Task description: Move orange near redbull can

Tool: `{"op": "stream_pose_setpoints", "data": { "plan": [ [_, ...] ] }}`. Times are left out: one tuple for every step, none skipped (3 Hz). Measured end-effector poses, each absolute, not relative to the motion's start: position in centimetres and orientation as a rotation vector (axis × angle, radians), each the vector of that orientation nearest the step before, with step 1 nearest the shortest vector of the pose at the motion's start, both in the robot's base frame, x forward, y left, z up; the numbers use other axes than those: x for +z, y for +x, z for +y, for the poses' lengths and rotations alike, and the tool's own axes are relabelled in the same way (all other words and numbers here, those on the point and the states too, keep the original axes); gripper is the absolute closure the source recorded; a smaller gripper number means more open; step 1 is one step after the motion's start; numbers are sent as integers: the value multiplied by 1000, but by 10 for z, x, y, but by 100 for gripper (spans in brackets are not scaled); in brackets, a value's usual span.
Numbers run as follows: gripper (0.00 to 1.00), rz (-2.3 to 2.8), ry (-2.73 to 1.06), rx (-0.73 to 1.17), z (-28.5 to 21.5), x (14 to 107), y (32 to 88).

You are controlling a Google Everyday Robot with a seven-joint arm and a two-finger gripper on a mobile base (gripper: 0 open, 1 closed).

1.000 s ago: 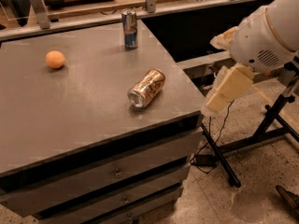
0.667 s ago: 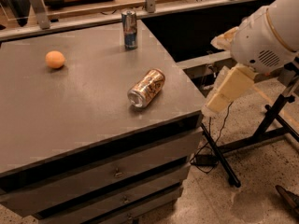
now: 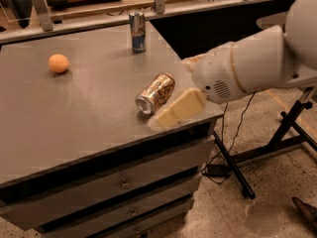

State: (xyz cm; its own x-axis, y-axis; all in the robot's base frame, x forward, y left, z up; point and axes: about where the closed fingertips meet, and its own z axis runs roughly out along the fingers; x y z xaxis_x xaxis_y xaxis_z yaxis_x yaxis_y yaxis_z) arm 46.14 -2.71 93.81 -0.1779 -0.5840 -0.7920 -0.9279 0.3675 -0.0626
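Observation:
The orange [image 3: 58, 63] rests on the grey cabinet top [image 3: 74, 123] at the far left. The redbull can [image 3: 137, 31] stands upright near the far edge, well to the right of the orange. My gripper [image 3: 176, 109] reaches in from the right on a white arm [image 3: 247, 66]. It hangs over the front right corner of the top, just right of a gold-brown can, and is far from the orange. It holds nothing that I can see.
A gold-brown can [image 3: 155, 93] lies on its side near the front right corner. The cabinet has drawers [image 3: 124, 182] below. A black stand [image 3: 287, 133] and cables are on the floor to the right. A railing [image 3: 158, 4] runs behind the cabinet.
My arm has swung left from beside the cabinet to over its front right corner, close to the gold-brown can. The orange and both cans have not moved.

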Motion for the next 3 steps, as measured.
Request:
{"op": "stream_pose_setpoints", "data": {
  "plan": [
    [0, 1776, -1246, 697, 28, 937, 472],
    [0, 1700, -1246, 759, 82, 927, 490],
    [0, 1658, -1218, 745, 131, 905, 514]
  ]
}}
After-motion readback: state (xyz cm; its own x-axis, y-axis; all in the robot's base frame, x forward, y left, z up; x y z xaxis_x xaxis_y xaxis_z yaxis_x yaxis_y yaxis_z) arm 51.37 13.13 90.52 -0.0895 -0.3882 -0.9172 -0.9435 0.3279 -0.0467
